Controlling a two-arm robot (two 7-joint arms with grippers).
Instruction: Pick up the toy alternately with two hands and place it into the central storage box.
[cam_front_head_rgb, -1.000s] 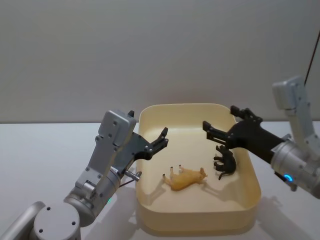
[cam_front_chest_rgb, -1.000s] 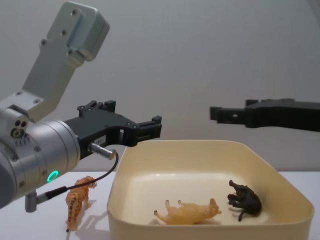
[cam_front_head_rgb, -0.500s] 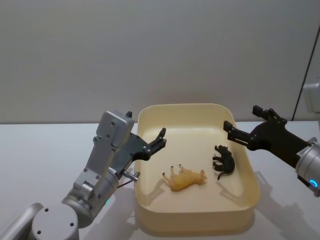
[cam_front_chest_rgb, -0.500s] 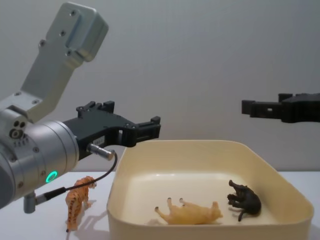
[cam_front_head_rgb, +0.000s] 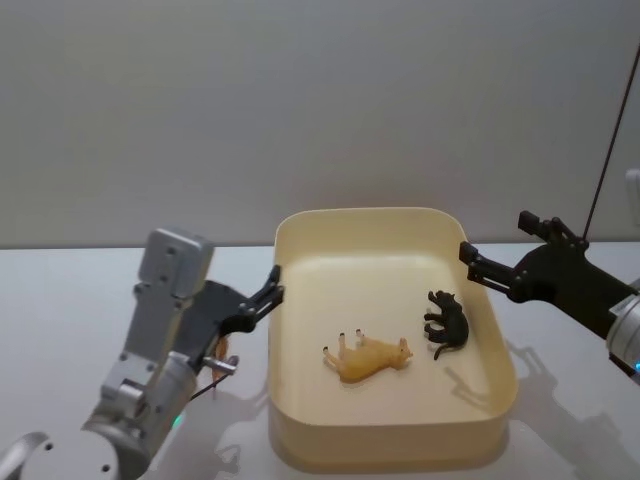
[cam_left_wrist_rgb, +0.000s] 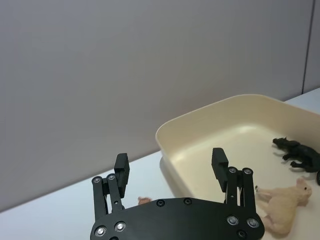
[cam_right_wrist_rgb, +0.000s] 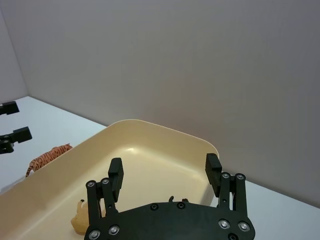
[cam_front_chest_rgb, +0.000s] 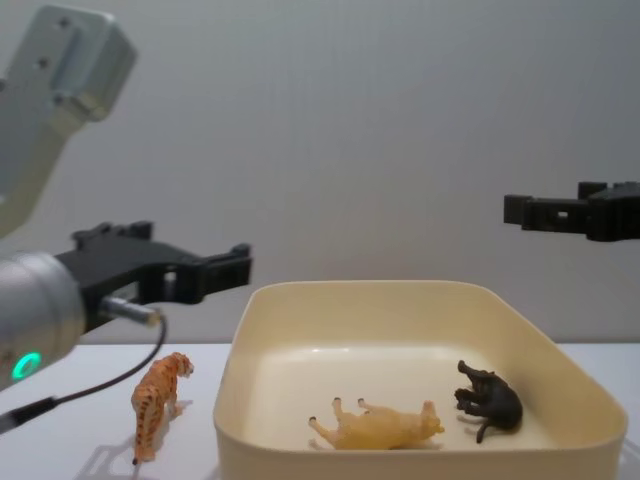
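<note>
Open-jawed left gripper (cam_left_wrist_rgb: 170, 161) should straddle the tiger (cam_front_chest_rgb: 158, 400) at the box's (cam_front_head_rgb: 360, 212) nine o'clock. At three, right gripper (cam_right_wrist_rgb: 164, 164) hovers open.

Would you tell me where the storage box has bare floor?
In the storage box, the far half behind both toys and the strip along the left wall are bare; crowded around the yellow toy and black toy.

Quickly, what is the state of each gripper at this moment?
Left gripper: open, holding nothing, left of the storage box.
Right gripper: open, holding nothing, above the box's right rim.
</note>
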